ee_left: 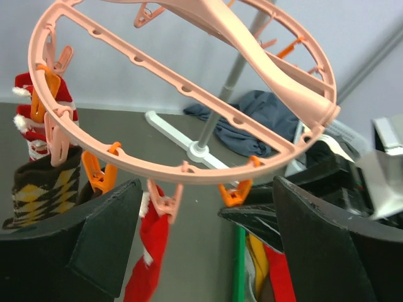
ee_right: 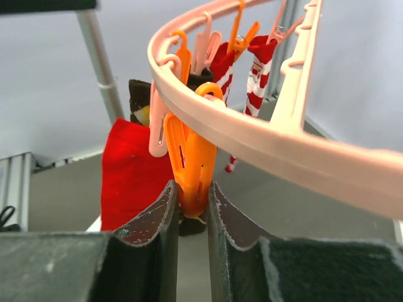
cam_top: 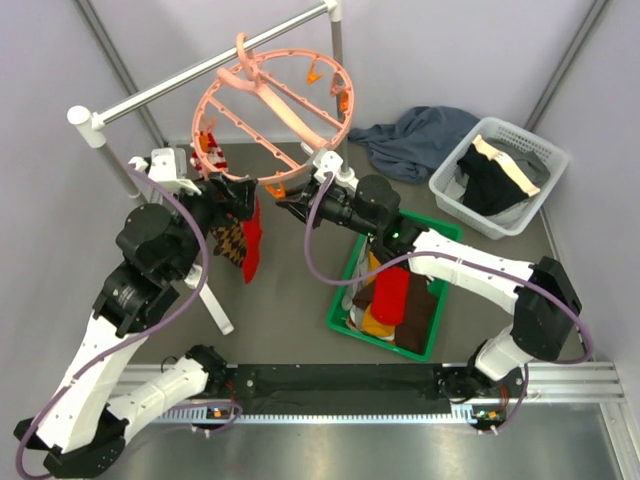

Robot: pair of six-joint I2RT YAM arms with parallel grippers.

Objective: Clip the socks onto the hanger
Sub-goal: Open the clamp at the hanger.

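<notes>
Hanger (cam_top: 268,92), hooked on the rail (cam_top: 160,92): you have three clipped, namely striped sock (ee_right: 258,69), argyle sock (ee_left: 38,189) and plain red sock (ee_right: 129,170).
Green bin (cam_top: 343,290): remaining socks (cam_top: 390,295), red, brown and mustard, are yours to hang.
Right gripper (ee_right: 192,201): pinched on an orange clip (ee_right: 192,163).
Left gripper (ee_left: 206,214): jaws wide, empty, under the ring.

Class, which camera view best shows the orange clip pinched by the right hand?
The right wrist view: the orange clip fills the centre, squeezed by the right hand under the hanger. The top view shows it only as a small speck; the left wrist view shows it small, below the ring.
</notes>
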